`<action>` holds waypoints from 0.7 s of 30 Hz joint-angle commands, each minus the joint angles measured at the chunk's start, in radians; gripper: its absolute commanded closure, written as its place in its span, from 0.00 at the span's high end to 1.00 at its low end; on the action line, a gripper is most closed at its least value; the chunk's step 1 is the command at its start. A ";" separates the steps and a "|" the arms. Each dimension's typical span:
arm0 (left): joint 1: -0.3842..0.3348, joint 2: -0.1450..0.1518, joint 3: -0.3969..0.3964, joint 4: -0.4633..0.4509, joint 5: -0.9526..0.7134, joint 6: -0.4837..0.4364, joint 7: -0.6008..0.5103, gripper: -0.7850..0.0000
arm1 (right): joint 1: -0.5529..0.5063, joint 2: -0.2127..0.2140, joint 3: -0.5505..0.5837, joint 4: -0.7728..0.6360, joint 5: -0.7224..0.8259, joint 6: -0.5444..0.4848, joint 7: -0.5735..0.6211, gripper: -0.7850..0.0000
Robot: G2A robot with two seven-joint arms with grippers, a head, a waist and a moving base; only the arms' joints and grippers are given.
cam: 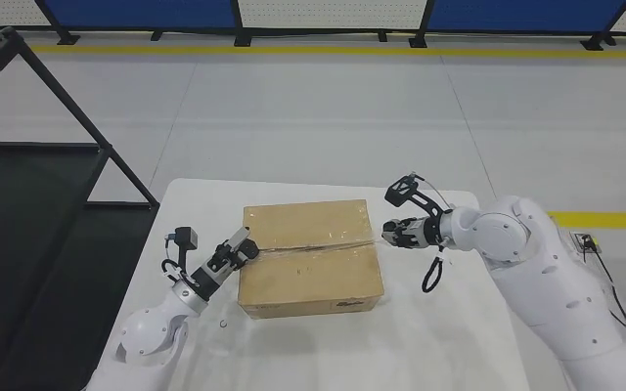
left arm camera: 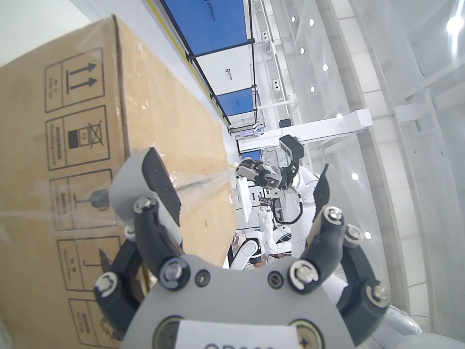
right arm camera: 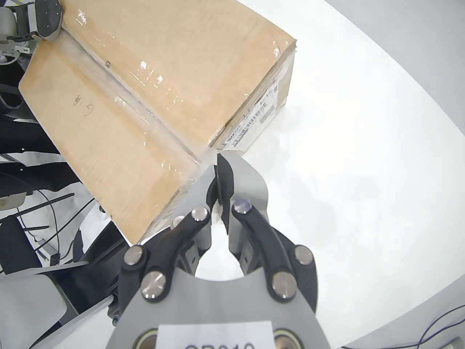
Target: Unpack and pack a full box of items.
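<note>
White table (cam: 440,332) carries the box (cam: 308,254) at centre, still sealed; R gripper (right arm camera: 218,176) is pinched on the tape (right arm camera: 120,90) end, prob. to peel it, while L gripper (left arm camera: 239,172), spread wide, steadies the opp. end.

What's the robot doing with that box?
It's at the start of unpacking. The cardboard box sits closed on the white table, sealed along its top seam with clear tape. The right gripper is shut on the tape's end at one end of the seam. The left gripper is open, touching the box's opposite end.
</note>
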 commanded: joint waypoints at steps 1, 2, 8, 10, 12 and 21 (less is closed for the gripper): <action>0.001 0.000 0.000 -0.002 0.003 0.002 -0.001 1.00 | 0.002 -0.001 -0.005 0.007 0.000 0.001 0.003 0.00; 0.001 0.000 0.000 -0.003 0.003 0.003 -0.001 1.00 | 0.004 -0.001 -0.007 0.011 0.001 0.002 0.005 0.00; 0.001 0.000 0.002 -0.007 0.005 0.005 -0.004 1.00 | 0.013 -0.004 -0.022 0.032 0.003 0.011 0.009 0.00; 0.000 0.000 0.003 -0.007 0.005 0.006 -0.003 1.00 | 0.018 -0.006 -0.028 0.041 0.005 0.014 0.012 0.00; 0.001 0.000 0.003 -0.007 0.005 0.006 -0.003 1.00 | 0.022 -0.008 -0.033 0.050 0.009 0.016 0.012 0.12; 0.005 0.000 0.003 -0.009 0.003 0.001 0.002 1.00 | 0.037 -0.012 -0.045 0.071 0.023 0.019 0.017 0.89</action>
